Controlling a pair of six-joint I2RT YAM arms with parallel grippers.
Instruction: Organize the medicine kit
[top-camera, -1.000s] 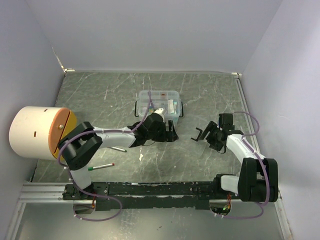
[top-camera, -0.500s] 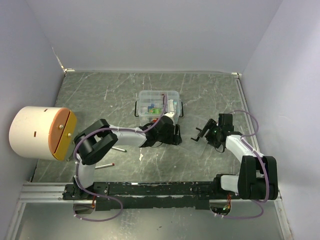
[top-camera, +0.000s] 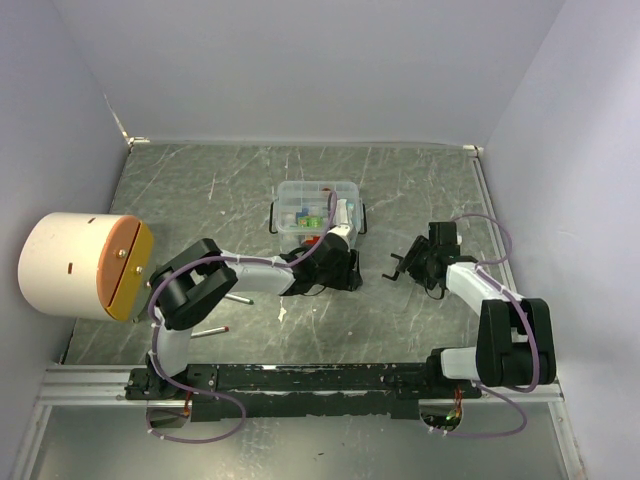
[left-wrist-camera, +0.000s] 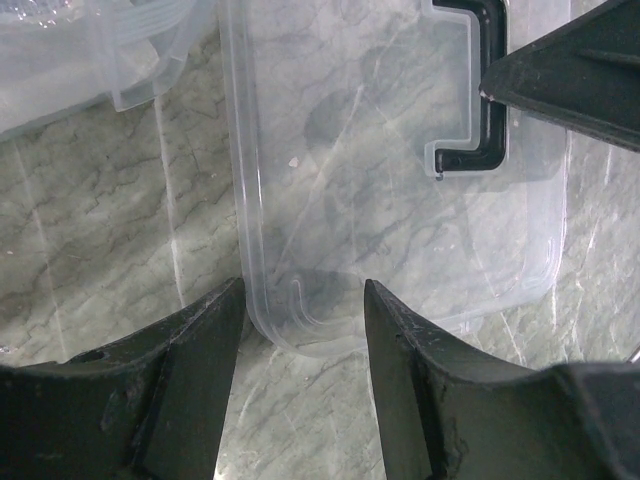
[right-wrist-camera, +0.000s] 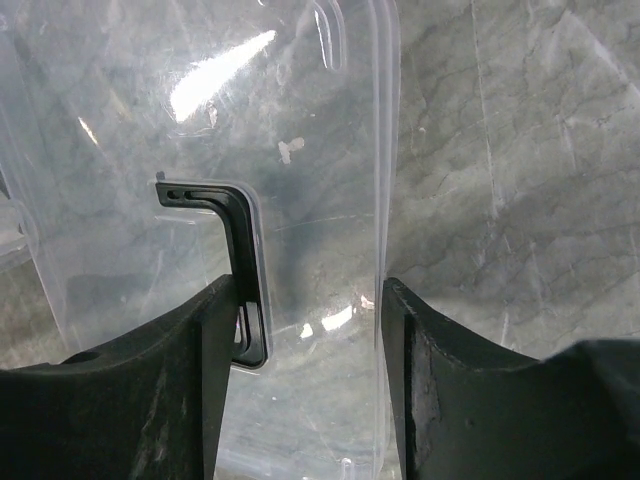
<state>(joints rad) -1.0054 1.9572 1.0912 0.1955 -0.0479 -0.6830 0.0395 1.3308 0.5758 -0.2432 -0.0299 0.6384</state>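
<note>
As both arms reach toward the middle of the tabletop (top-camera: 190, 200), I see the clear medicine box (top-camera: 300, 187) standing uncovered toward the far side. It holds small coloured items that I cannot name at this size. Its transparent lid (left-wrist-camera: 380, 200) lies flat on the marbled surface on the near side of the box, between the two arms, and from overhead I can hardly make it out.

The left tool (left-wrist-camera: 303, 290) is spread, its two fingers straddling a rounded corner of the lid; I cannot tell whether either finger touches the plastic. A black handle (left-wrist-camera: 490, 110) sits in the middle of the lid.

The right tool (right-wrist-camera: 308, 290) is spread too. The lid's long edge runs up between its fingers, close to the right-hand one, and the same black handle (right-wrist-camera: 240, 260) lies just beside the left-hand one.

Off to the left, a large white cylinder (top-camera: 70, 265) with an orange end sits at the tabletop's edge. A red-tipped pen (top-camera: 208, 331) and a second pen (top-camera: 238, 297) rest near the left arm's base.
</note>
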